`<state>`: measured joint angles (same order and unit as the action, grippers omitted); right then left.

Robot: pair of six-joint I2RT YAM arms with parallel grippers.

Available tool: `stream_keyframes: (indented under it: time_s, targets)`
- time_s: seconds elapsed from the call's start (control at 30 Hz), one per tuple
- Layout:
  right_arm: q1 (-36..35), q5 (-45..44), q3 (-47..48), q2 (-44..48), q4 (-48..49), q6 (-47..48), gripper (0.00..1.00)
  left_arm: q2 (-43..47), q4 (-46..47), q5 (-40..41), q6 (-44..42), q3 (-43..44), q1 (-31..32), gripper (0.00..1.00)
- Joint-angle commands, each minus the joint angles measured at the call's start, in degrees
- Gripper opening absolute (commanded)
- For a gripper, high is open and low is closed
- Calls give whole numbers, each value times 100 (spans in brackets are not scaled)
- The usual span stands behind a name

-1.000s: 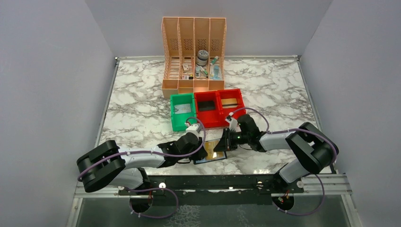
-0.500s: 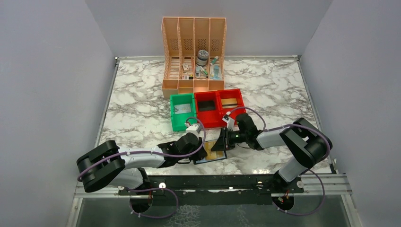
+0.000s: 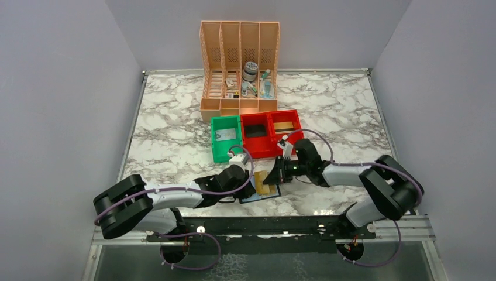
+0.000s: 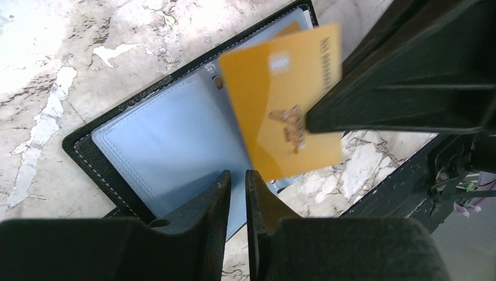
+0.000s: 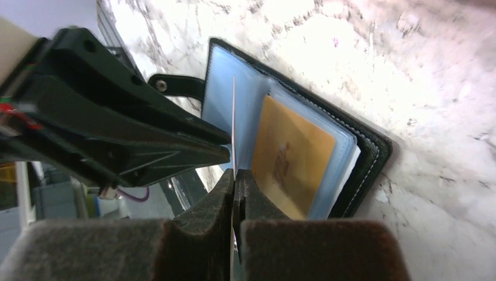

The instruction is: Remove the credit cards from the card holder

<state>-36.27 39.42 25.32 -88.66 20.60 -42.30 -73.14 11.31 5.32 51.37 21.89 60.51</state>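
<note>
Right gripper (image 5: 234, 175) clamped on the right edge of an orange-yellow credit card (image 4: 281, 99). The card is lifted clear above the open card holder (image 4: 164, 134), tilted, and blurred in the left wrist view.

Left gripper (image 4: 237, 178): jaws drawn almost together, nothing visible between them, tips low over the holder's pale blue lining at its near edge. Cannot tell whether they press on it.

The holder lies flat and open on the marble table (image 3: 175, 117), near the front edge between the two arms, its black tab (image 5: 175, 86) with pale stud sticking out to one side. A second card (image 5: 286, 158), tan-gold, sits in a clear sleeve inside.

Just beyond: green bin (image 3: 217, 153) and red double bin (image 3: 257, 151) side by side, touching; one red compartment holds something dark and flat, the other something tan.

Farthest back: peach slotted file organizer (image 3: 240, 41) with small items.
</note>
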Motion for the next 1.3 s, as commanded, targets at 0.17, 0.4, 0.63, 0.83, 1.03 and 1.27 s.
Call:
stream_keyframes:
  time_s: [0.17,0.4,0.63,0.83,1.03,1.27]
  targets:
    - [15,-2200,241,2034,-1820,880,1,487,-404,249,-14,-189,48,23]
    - [15,-2706,371,2739,-2053,1150,1,924,-447,283,-78,-188,49,36]
    - [15,-4148,779,3046,-2479,1366,1,1298,-751,416,-66,-254,47,46]
    - [15,-5518,1173,2829,-2641,1547,1,1549,-892,484,-49,-343,49,55]
    - [15,-6242,1242,2465,-1583,2648,1,1514,-1094,518,-69,-288,49,64]
    - [58,-6061,1413,1739,-344,4114,1,1421,-1193,497,-216,-98,40,72]
